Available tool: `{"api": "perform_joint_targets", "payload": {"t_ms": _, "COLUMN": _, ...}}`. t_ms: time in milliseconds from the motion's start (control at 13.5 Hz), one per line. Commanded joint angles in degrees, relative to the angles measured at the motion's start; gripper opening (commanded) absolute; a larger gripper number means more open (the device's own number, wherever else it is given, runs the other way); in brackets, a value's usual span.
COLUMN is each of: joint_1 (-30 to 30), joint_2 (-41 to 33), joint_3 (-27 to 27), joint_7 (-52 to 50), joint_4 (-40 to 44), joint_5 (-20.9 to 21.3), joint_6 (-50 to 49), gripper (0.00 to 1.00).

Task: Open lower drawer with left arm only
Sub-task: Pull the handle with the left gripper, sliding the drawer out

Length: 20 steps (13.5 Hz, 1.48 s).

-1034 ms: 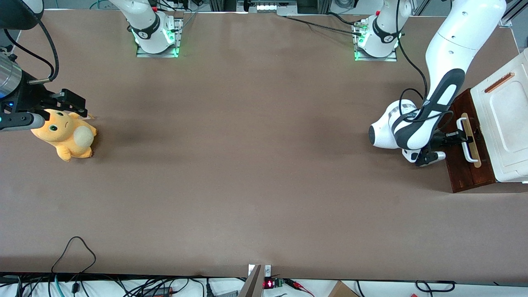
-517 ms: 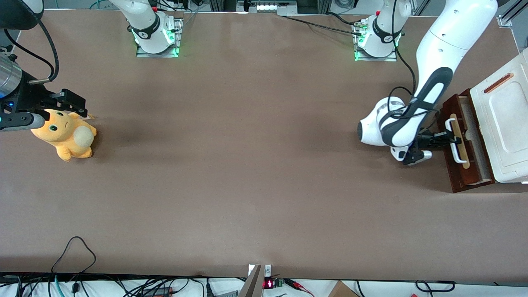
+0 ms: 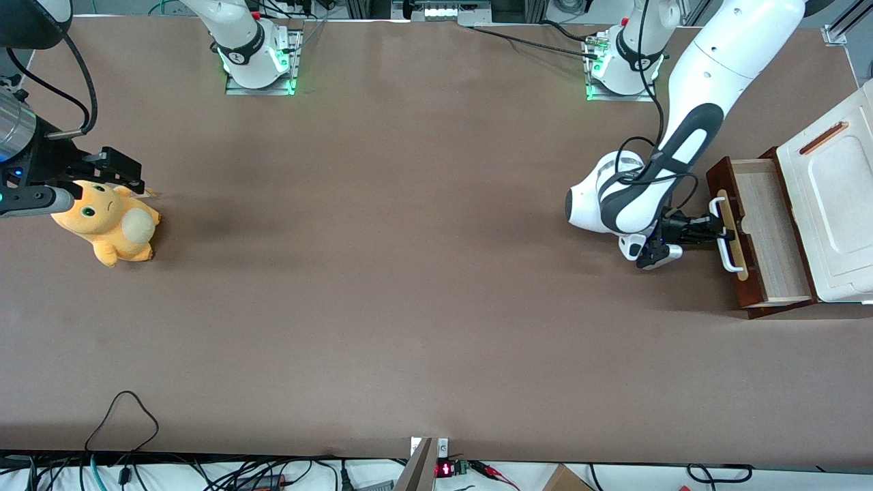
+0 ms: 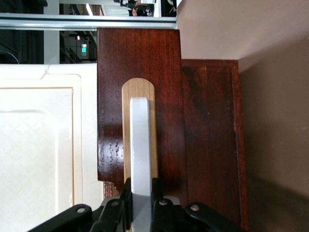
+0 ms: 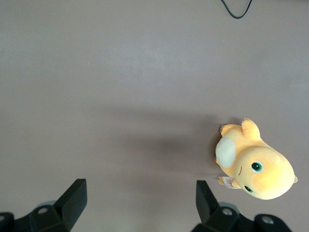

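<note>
The lower drawer (image 3: pixel 767 232) stands pulled well out of the white cabinet (image 3: pixel 835 204), and its pale wood inside shows from above. Its white loop handle (image 3: pixel 724 235) lies over a pale wood strip on the dark reddish-brown front (image 4: pixel 164 96). My left arm (image 3: pixel 634 201) reaches in low in front of the drawer. Its black gripper (image 3: pixel 716 228) is shut on the middle of the handle. In the left wrist view the handle (image 4: pixel 141 140) runs between the two black fingers (image 4: pixel 155 191), which press on both sides of it; the gripper (image 4: pixel 141 193) holds it firmly.
A dark wood base (image 4: pixel 210 135) shows beside the drawer front. A yellow plush toy (image 3: pixel 109 228) lies toward the parked arm's end of the table. Both arm bases (image 3: pixel 620 68) stand at the table edge farthest from the front camera. Cables (image 3: pixel 123 416) trail over the near edge.
The left arm has drawn back toward the parked arm's end with the handle in its gripper. The lower drawer has slid out of the cabinet, and its pale inside now shows.
</note>
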Motion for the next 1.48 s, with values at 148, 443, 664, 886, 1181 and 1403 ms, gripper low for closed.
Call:
{"api": "perform_joint_targets", "payload": {"t_ms": 148, "joint_1": -1.59, "joint_2": 0.59, "joint_3": -1.66, "joint_7": 1.30, "joint_4": 1.71, "joint_5": 1.32, "joint_6": 0.54, "gripper": 0.01}}
{"api": "perform_joint_targets", "payload": {"t_ms": 443, "joint_1": -1.50, "joint_2": 0.77, "joint_3": -1.66, "joint_7": 1.39, "joint_4": 1.80, "joint_5": 1.23, "joint_6": 0.72, "gripper": 0.64}}
{"api": "perform_joint_targets", "payload": {"t_ms": 664, "joint_1": -1.33, "joint_2": 0.68, "joint_3": -1.66, "joint_7": 1.47, "joint_4": 1.80, "joint_5": 0.62, "joint_6": 0.81, "gripper": 1.00}}
{"api": "perform_joint_targets", "payload": {"t_ms": 886, "joint_1": -1.50, "joint_2": -0.28, "joint_3": -1.84, "joint_7": 2.08, "joint_4": 3.20, "joint_5": -2.53, "joint_6": 1.07, "gripper": 1.00}}
{"api": "perform_joint_targets", "payload": {"t_ms": 1181, "joint_1": -1.68, "joint_2": -4.06, "joint_3": -2.54, "joint_7": 8.83, "joint_4": 7.67, "joint_5": -11.92, "joint_6": 6.07, "gripper": 1.00}}
{"api": "perform_joint_targets", "payload": {"t_ms": 1403, "joint_1": -1.24, "joint_2": -8.01, "joint_3": -2.45, "joint_7": 16.04, "joint_4": 13.13, "joint_5": -25.18, "joint_6": 11.68, "gripper": 1.00}}
